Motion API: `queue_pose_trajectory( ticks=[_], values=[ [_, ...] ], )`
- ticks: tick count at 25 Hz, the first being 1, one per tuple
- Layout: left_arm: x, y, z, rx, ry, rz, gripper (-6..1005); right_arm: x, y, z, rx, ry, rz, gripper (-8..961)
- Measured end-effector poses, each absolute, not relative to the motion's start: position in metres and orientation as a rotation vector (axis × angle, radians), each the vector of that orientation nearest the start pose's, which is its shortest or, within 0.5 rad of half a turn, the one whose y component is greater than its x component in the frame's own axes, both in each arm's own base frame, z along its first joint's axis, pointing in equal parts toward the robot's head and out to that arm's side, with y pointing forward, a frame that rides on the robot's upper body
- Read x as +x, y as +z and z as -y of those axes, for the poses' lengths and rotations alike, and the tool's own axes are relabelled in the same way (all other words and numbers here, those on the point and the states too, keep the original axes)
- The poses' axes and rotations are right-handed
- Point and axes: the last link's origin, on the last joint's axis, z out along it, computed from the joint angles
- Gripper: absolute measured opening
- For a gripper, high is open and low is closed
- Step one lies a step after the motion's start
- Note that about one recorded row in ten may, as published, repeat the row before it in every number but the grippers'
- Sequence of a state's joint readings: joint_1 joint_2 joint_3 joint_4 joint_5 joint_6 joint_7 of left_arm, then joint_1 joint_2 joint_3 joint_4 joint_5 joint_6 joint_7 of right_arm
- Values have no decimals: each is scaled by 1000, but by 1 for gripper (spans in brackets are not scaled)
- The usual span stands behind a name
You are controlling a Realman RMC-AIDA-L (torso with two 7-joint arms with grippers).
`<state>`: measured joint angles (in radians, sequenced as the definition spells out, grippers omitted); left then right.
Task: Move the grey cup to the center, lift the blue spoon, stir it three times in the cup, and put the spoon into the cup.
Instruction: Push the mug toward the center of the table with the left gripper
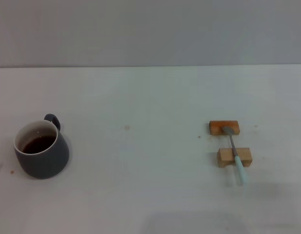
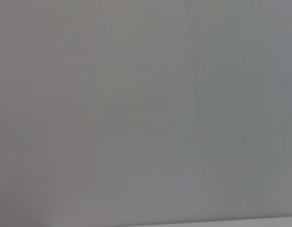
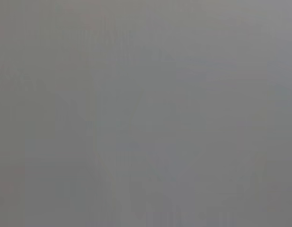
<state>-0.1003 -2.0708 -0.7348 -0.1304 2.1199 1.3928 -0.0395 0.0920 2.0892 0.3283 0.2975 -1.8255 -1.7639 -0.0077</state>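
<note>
tools: neither arm's tool shows in any view, so grip state can't be told; both wrist views look like blank grey surface only
blue spoon (image 1: 234,152): robot's right side, laid across two wooden blocks (image 1: 234,157), bowl on the far block, handle overhanging the near one
grey cup (image 1: 41,149): far left on the counter (image 1: 141,170), upright, dark liquid inside, handle facing away

Bare lab: white tabletop (image 1: 150,195), blank wall (image 1: 150,29)

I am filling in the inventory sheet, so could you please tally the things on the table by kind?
Cups: 1, the grey cup
Spoons: 1, the blue spoon
Wooden blocks: 2, the darker block and the paler block
Total: 4
</note>
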Motion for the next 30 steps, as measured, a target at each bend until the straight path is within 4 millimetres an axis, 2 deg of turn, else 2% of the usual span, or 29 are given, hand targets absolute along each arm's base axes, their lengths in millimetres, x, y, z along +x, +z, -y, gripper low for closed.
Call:
queue_pose_trajectory(
  ticks=[18,30],
  values=[
    [-408,11,-197,-1408,-457,554,808,328,-2,-188,-1336,877,-352,789],
    [-404,0,-209,-1477,-449,570,336,327,-2,-188,-1336,882,-353,789]
  ],
)
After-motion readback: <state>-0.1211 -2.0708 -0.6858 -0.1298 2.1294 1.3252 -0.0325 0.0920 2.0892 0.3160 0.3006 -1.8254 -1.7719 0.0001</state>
